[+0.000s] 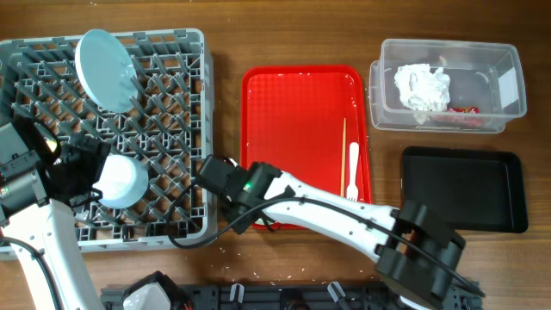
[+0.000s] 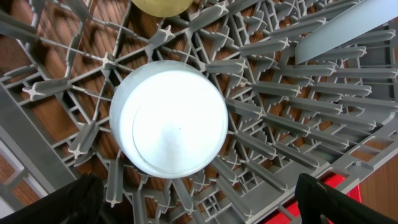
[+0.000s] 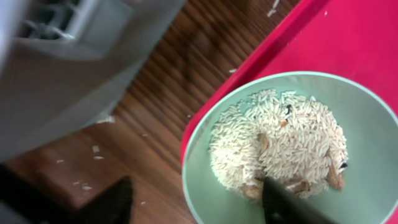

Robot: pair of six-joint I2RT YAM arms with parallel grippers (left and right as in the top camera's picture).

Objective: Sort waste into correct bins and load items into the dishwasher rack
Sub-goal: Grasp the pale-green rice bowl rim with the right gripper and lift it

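Bright, even light; glare on bowl; blurred rack.

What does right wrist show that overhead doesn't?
Right wrist only: teal bowl holding rice scraps, at the red tray corner; the right arm hides it from above. Overhead only: napkin in the clear tub, black tray, fork, stick, plate and upturned bowl in the rack. Both: red tray, rack, wooden table.

My left gripper sits at the overhead frame's left edge, fingers spread wide (one in each bottom corner of its wrist view). My right arm stretches from lower right toward centre, right gripper partly parted.
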